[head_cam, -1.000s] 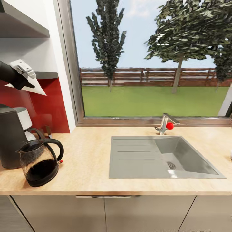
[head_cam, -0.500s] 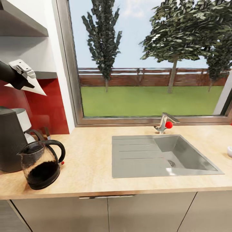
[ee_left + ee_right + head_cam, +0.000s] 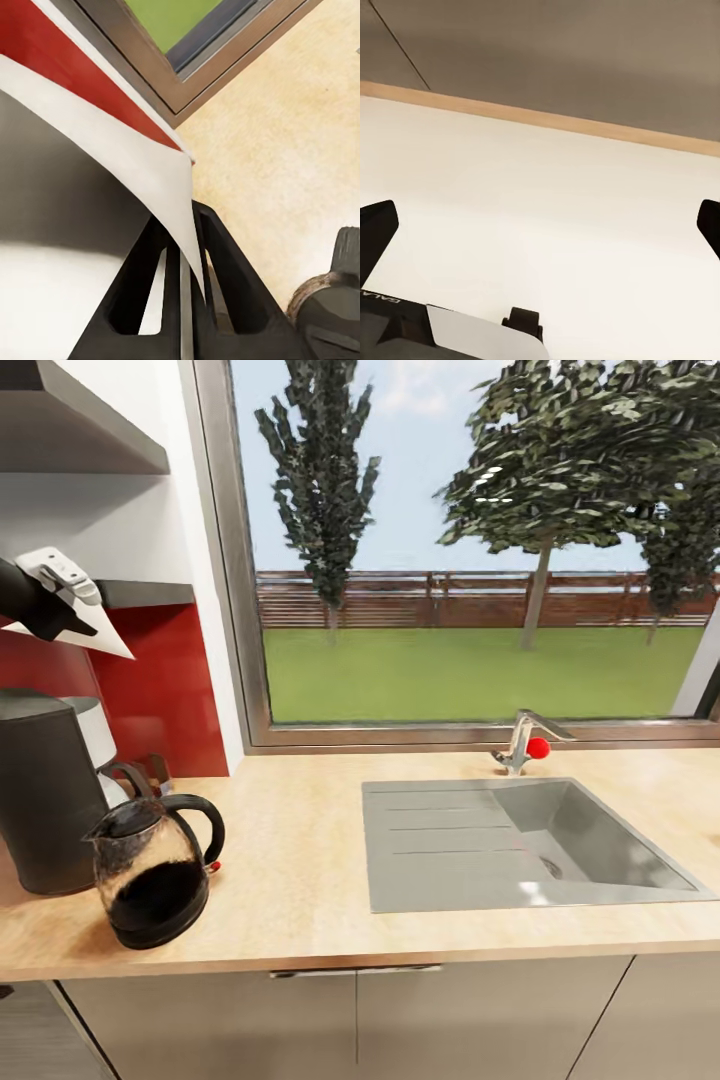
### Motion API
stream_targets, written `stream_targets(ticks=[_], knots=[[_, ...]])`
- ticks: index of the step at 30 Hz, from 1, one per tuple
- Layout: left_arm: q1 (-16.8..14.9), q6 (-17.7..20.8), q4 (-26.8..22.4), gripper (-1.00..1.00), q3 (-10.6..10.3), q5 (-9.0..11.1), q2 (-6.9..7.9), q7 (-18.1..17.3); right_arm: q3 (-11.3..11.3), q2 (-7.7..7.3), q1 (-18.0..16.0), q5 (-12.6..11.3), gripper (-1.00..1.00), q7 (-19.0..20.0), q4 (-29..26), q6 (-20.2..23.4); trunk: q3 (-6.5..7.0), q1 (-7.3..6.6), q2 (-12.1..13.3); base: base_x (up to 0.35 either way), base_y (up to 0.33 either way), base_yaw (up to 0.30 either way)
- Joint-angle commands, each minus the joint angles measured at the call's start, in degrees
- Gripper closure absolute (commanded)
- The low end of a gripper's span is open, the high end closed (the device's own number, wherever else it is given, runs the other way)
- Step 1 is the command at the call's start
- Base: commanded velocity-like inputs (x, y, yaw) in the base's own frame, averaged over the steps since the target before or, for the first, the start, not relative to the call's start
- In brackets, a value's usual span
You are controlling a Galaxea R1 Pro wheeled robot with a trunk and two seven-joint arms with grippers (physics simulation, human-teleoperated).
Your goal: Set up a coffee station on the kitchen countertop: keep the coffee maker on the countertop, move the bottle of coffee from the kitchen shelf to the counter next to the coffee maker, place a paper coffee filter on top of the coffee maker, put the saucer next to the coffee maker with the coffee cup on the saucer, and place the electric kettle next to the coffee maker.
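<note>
On the countertop [image 3: 290, 860], the electric kettle [image 3: 155, 872] stands just in front and right of the coffee maker [image 3: 45, 795], with the sink [image 3: 520, 845] set in well to the right, below the window [image 3: 480, 550].

Left gripper [image 3: 70, 622] raised, fingers [image 3: 225, 277] pinched together; right gripper [image 3: 544, 225] fingers spread wide

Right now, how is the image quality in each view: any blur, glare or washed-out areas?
Head view: evenly lit and sharp, a bright glint on the sink floor and soft shadows under the electric kettle. Left wrist view: the paper coffee filter pinched in the left gripper is close and soft-edged. Right wrist view: the pale surface looks washed out, nearly featureless, between the spread fingertips.
</note>
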Motion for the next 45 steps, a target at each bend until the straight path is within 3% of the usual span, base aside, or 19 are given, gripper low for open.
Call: stream_targets(ticks=[1,23,29,40,42,45], knots=[[-0.22,0.27,-0.05,1.0,-0.48,0.43,0.12,0.2,-0.05,-0.01,-0.06,0.39,-1.0,0.06,0.04,-0.19,-0.09,0.01,-0.06,0.0,0.058,0.0],[-0.21,0.21,0.1,1.0,-1.0,0.43,0.22,0.2,-0.05,-0.01,-0.06,0.39,-1.0,0.06,0.04,-0.28,-0.09,0.01,-0.06,0.042,0.156,-0.062],[-0.2,0.18,0.4,1.0,-5.37,0.29,0.23,0.27,-0.06,-0.01,-0.06,0.39,-1.0,-0.02,0.04,-0.28,-0.09,0.01,-0.06,0.047,0.023,-0.005],[-0.21,0.02,2.36,1.0,-6.51,-0.09,1.25,0.36,-0.05,-0.01,-0.06,0.39,-1.0,-0.03,0.04,-0.28,-0.09,0.01,-0.06,0.003,0.002,0.0],[-0.23,0.01,2.5,1.0,-6.53,-0.52,1.28,0.54,-0.05,-0.01,-0.06,0.39,-1.0,-0.03,0.04,-0.28,-0.09,0.01,-0.06,0.0,0.0,0.0],[-0.21,0.04,2.6,1.0,-6.58,-3.18,1.24,0.91,-0.05,-0.01,-0.06,0.39,-1.0,-0.03,0.04,-0.28,-0.09,0.01,-0.06,0.0,0.0,0.0]])
